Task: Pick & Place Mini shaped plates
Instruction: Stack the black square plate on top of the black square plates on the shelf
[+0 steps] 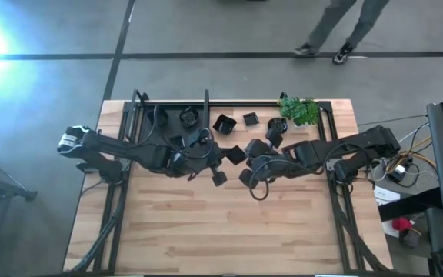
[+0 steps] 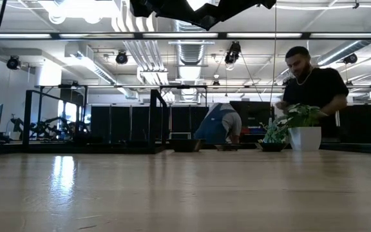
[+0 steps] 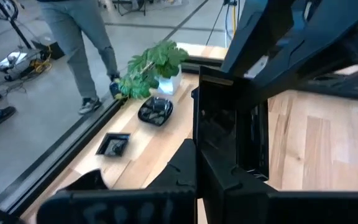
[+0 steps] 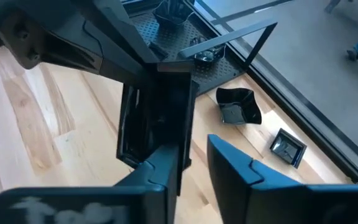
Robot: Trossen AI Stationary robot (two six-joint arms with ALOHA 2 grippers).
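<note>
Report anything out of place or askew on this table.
One glossy black square mini plate stands on edge in the air mid-table, clamped in the left gripper, with the right gripper open beside it. The other small black plates rest along the far edge near the green plant.

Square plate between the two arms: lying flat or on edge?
On edge: in the left wrist view the square plate stands upright, with the left pincer shut on it.
</note>
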